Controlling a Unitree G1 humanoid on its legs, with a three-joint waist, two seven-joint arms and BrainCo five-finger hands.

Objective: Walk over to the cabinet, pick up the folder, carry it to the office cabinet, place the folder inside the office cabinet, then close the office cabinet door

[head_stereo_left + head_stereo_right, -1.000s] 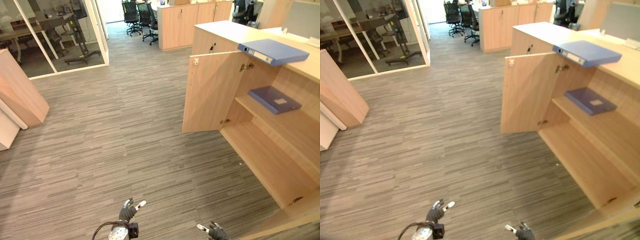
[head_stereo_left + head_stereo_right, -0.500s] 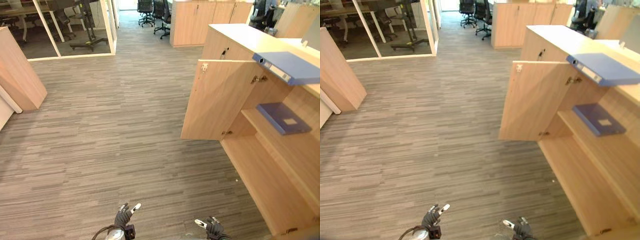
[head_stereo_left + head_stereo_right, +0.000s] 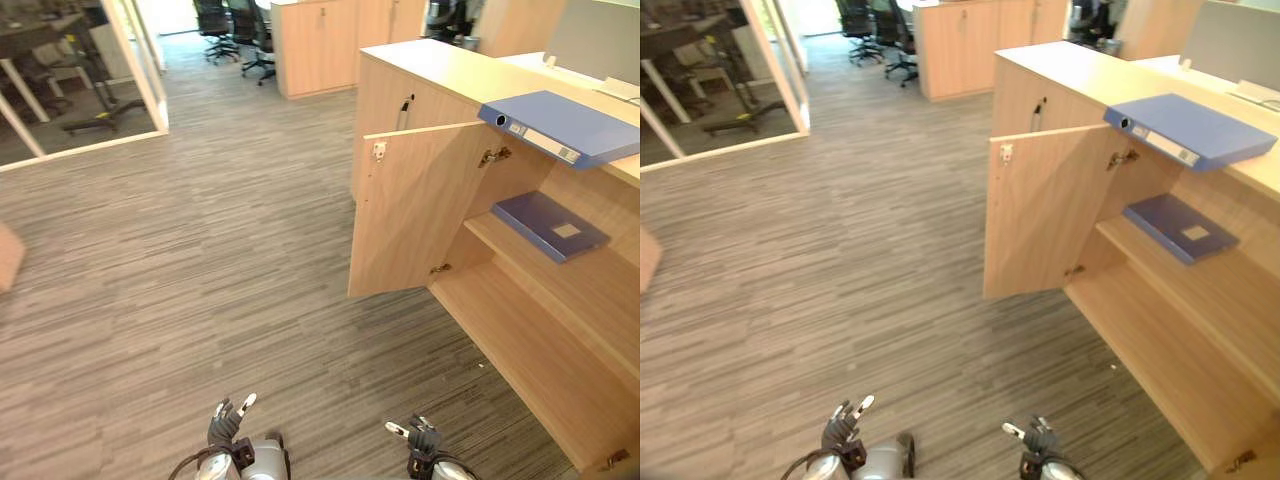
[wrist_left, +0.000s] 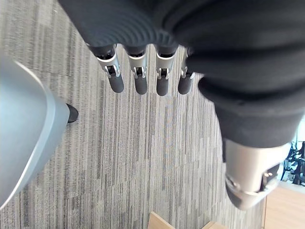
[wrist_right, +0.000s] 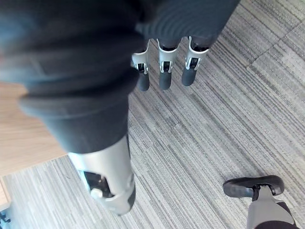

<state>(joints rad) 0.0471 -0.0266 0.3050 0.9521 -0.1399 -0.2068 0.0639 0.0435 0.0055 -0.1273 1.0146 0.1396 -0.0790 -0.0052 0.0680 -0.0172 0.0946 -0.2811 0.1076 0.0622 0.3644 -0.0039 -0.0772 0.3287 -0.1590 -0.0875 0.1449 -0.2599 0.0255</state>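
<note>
Two blue folders mark the open office cabinet (image 3: 600,300) on the right. One blue folder (image 3: 562,124) lies flat on the pale worktop (image 3: 450,70), its near corner jutting past the front edge above the open compartment. The second folder (image 3: 550,225) lies flat on the upper shelf (image 3: 590,275) inside, close to that shelf's front edge. The cabinet door (image 3: 415,210) stands swung wide, hinged at the compartment's left side, its free edge reaching out over the grey striped carpet (image 3: 200,250). A broad stretch of carpet lies between that edge and the glass partition (image 3: 135,60) at far left, running back to office chairs (image 3: 228,20) and a rear cabinet (image 3: 320,45). Low in the foreground, the left hand (image 3: 224,424) and the right hand (image 3: 420,438) hang over the carpet, well apart from the door, fingers straight and holding nothing.
</note>
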